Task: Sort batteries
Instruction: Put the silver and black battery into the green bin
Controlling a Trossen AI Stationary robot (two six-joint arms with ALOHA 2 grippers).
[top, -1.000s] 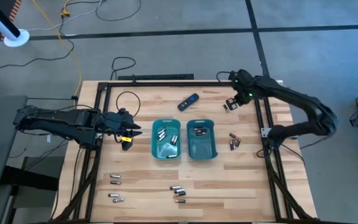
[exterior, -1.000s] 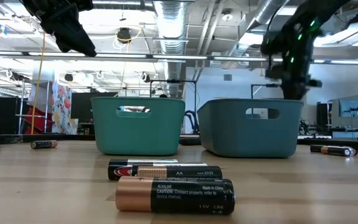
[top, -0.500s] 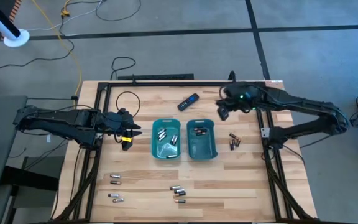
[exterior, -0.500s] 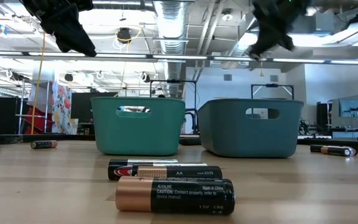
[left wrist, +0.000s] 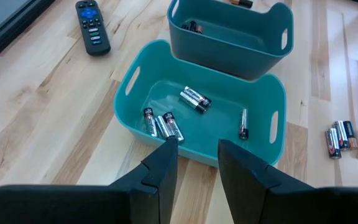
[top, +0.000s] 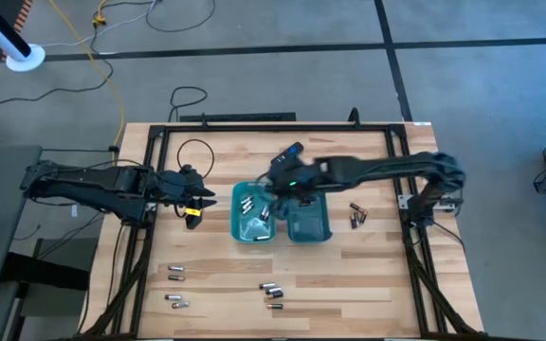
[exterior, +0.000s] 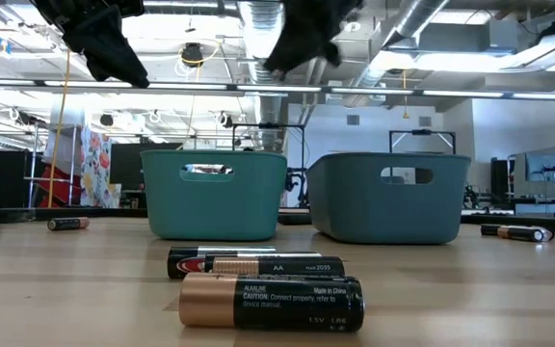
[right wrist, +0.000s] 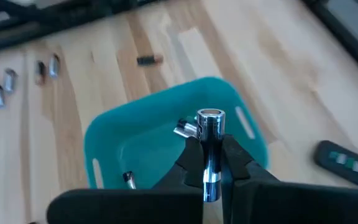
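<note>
The table [top: 368,270] is pale wood with visible grain and a smooth finish. The 2 teal trays [left wrist: 263,143] look like smooth plastic with a soft sheen. The battery [right wrist: 209,146] pinched in the right gripper [right wrist: 211,163] is shiny silvery metal. The remote [left wrist: 92,27] is matt black plastic. The fingers [left wrist: 160,177] are matt black.

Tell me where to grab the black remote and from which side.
Grip the remote across its narrow width at mid-length, coming straight down. It lies flat on the table, long and slim, so its long edges give opposing faces.
</note>
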